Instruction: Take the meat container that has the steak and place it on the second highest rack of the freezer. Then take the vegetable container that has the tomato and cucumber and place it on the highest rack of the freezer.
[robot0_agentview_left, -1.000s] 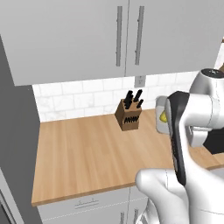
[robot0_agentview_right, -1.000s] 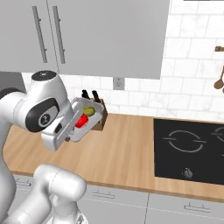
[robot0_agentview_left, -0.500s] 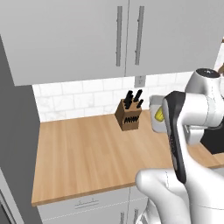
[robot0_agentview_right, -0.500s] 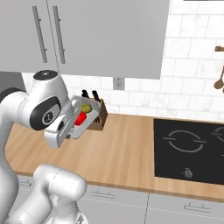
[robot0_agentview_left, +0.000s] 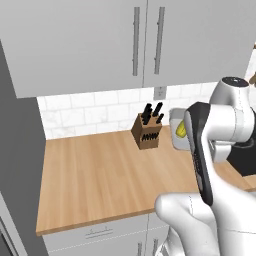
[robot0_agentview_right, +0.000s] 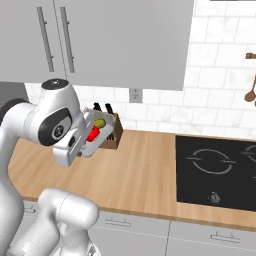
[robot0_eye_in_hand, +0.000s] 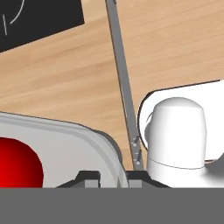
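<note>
Barely moved since a second ago, the vegetable container (robot0_agentview_right: 100, 131) still sits in front of the knife block (robot0_agentview_right: 114, 134) in the right base view, where it hung before too. It is a pale tray held up in the air above the wooden counter (robot0_agentview_right: 150, 170), tilted, with the tomato (robot0_agentview_right: 92, 134) and the cucumber (robot0_agentview_right: 99, 122) inside it. The gripper (robot0_eye_in_hand: 113, 177) is narrowed onto the tray's rim, its fingers pinching the pale wall at the near edge; in the hand view the rim passes between the two dark tips and the tomato shows at the lower left. From the left base view the tray's end and the yellow-green cucumber peek out just right of the knife block, behind the forearm. A black cooktop (robot0_agentview_right: 220, 170) lies on the counter well right of the knife block.
</note>
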